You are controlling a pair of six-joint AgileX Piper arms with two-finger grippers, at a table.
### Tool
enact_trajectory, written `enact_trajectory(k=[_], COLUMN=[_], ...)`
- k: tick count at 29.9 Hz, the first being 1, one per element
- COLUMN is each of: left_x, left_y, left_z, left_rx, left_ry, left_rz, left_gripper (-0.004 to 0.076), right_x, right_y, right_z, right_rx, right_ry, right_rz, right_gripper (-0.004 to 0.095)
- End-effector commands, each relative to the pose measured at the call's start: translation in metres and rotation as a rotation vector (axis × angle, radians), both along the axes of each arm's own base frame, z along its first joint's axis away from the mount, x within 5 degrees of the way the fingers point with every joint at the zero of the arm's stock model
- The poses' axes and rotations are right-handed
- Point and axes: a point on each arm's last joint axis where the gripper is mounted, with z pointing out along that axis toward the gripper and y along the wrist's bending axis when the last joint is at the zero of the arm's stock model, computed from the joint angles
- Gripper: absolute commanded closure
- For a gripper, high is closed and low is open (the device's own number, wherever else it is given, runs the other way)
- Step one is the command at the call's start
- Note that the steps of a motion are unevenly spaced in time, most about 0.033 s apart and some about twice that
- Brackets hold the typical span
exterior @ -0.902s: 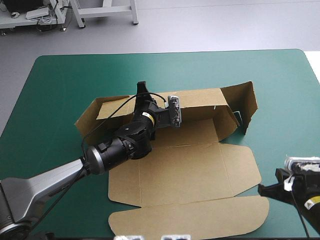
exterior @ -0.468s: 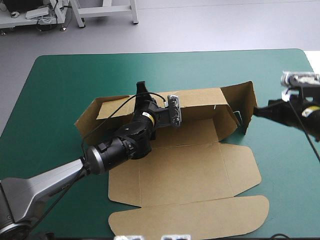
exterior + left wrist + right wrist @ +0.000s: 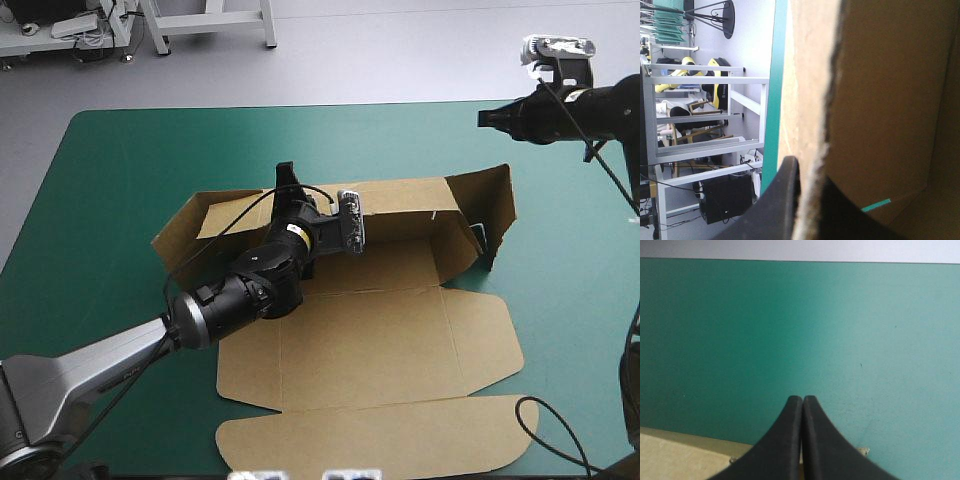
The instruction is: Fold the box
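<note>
The box [image 3: 380,340] lies in the middle of the counter [image 3: 120,170], lid flat toward the near edge. The left hand [image 3: 284,182] grips its raised far wall: hold it upright. The right hand [image 3: 486,118], closed and empty, hovers beyond the standing end flap [image 3: 490,205], which needs tucking inward; nothing else blocks it

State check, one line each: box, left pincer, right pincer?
box: half-formed; far wall and right end flap raised, lid flat toward the near edge.
left pincer: shut on the box's far wall.
right pincer: shut, empty, apart from the box, near the table's far right corner.
</note>
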Motion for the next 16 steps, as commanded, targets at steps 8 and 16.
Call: enact_trajectory(k=[8,16], left_x=[-0.007,-0.004], left_y=[-0.003,-0.002], left_z=[0.018,0.023], left_rx=[-0.122,-0.198], left_ry=[-0.032,-0.076], left_rz=[-0.034,0.020], left_gripper=[0.0733,0.0733], right_x=[0.036,0.035], right_y=[0.003,0.003], right_z=[-0.035,-0.041], right_rx=[0.026,0.023], right_ry=[0.158,0.213], right_rz=[0.068,0.090], right_gripper=[0.0926,0.0926])
